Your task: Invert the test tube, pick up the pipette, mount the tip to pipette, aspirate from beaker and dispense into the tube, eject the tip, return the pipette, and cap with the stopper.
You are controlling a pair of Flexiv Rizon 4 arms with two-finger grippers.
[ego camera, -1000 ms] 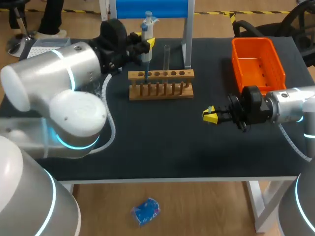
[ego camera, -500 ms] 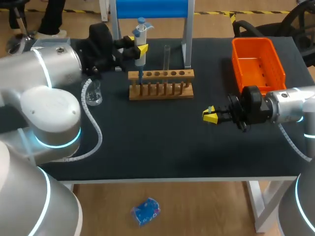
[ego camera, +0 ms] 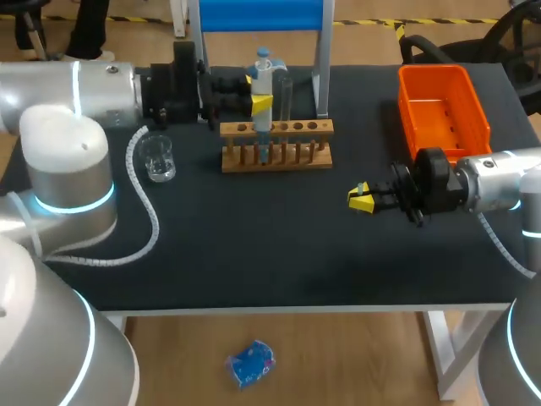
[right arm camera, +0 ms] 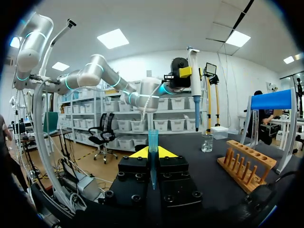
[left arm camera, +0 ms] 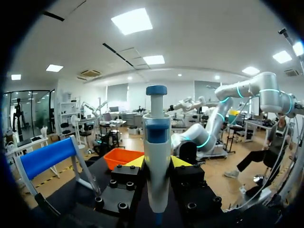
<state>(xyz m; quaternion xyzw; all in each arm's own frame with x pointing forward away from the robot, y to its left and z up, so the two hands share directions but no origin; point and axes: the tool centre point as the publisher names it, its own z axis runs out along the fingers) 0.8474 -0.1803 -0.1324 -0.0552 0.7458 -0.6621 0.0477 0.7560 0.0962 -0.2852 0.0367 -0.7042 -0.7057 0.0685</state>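
You are at a laboratory bench worked by robots. In the upper middle of the head view a wooden test-tube rack (ego camera: pixel 276 144) stands on the dark table (ego camera: pixel 254 245), with a glass test tube (ego camera: pixel 286 97) and a pipette (ego camera: pixel 263 85) upright at it. A clear beaker (ego camera: pixel 158 158) sits to its left. The right wrist view shows a blue pipette tip (right arm camera: pixel 153 142). Your left arm (ego camera: pixel 68 127) and right arm (ego camera: pixel 499 182) enter from the sides.

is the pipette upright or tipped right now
Upright: the pipette stands vertical in the left tool, plunger on top, lower end pointing down toward the table.
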